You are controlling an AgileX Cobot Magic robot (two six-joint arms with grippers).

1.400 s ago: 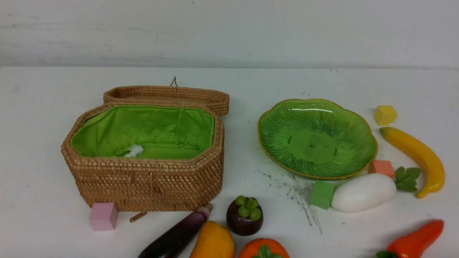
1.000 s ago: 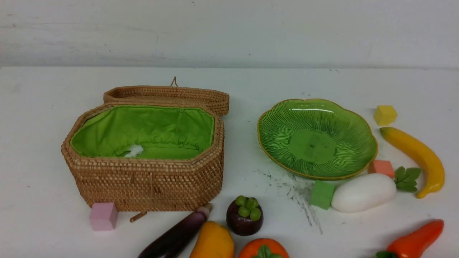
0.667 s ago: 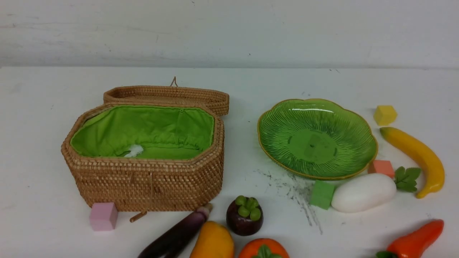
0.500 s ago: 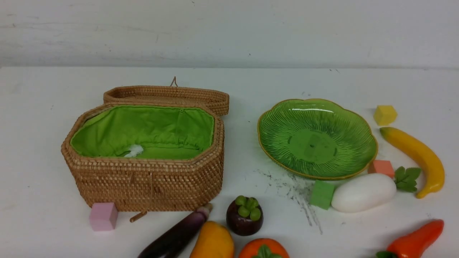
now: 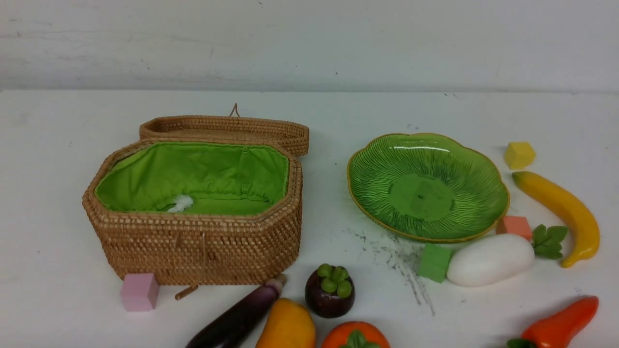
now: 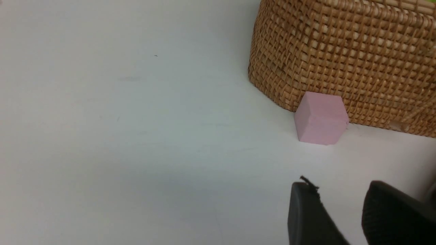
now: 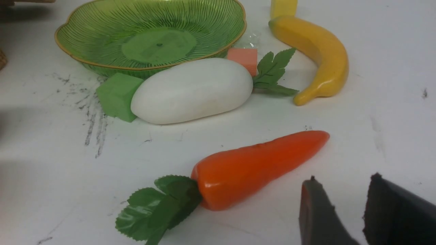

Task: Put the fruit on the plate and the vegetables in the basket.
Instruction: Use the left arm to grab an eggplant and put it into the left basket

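The wicker basket [image 5: 193, 246] stands at the left with its lid folded back and its green lining bare. To its right lies the green plate [image 5: 425, 186], with nothing on it. Along the front edge lie the eggplant [image 5: 237, 316], mango [image 5: 287, 326], mangosteen [image 5: 330, 292] and persimmon [image 5: 355, 336]. On the right are the radish [image 5: 488, 258], banana [image 5: 561, 212] and carrot [image 5: 561, 326]. My left gripper [image 6: 340, 185] hangs open and unloaded, short of the basket's wall [image 6: 340, 51]. My right gripper [image 7: 344, 180] is open beside the carrot [image 7: 259, 163], not touching it. Neither gripper shows in the front view.
A pink cube [image 5: 139, 291] sits against the basket's front corner. A green cube [image 5: 434, 261] touches the radish, a salmon cube [image 5: 514, 225] lies by the plate's rim, and a yellow cube [image 5: 519, 154] lies past the banana. Dark scuff marks [image 5: 396, 256] streak the table.
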